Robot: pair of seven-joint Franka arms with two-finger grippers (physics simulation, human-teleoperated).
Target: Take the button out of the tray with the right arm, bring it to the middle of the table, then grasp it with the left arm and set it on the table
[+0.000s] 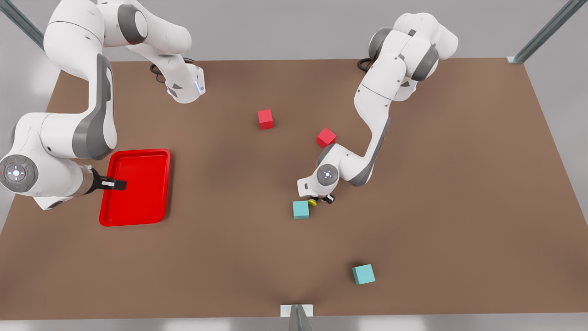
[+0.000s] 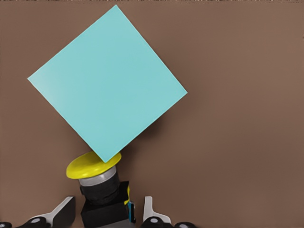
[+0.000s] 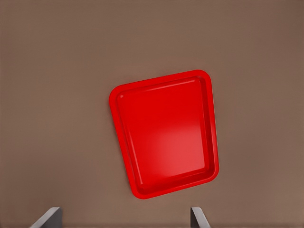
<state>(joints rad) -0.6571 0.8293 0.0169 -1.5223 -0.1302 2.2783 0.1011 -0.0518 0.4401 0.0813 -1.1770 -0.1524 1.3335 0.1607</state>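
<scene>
Right, the button [image 1: 313, 202] sits low at the middle of the table [image 1: 436, 193], yellow cap pointing toward the teal cube [image 1: 301, 209] that lies just beside it on the front view's left; in the left wrist view the button [image 2: 97, 183] has its black base between the two fingers [image 2: 61, 213] and its cap tucked under the corner of that teal cube [image 2: 107, 83], touching it or as good as. The left gripper [image 1: 321, 199] is down at the tabletop, open around the button's base, with its arm [image 1: 374, 115] reaching in from the far edge. A red cube [image 1: 326, 137] lies just behind that arm's wrist, another red cube [image 1: 265, 119] farther back toward the middle, and a second teal cube [image 1: 363, 274] sits well apart near the front edge. Over on the front view's left, the right gripper [image 1: 115, 184] hangs above the tray [image 1: 138, 216] with nothing in it, and the right wrist view has its fingertips [image 3: 47, 217] spread wide, the red tray [image 3: 137, 187] lying bare below them
</scene>
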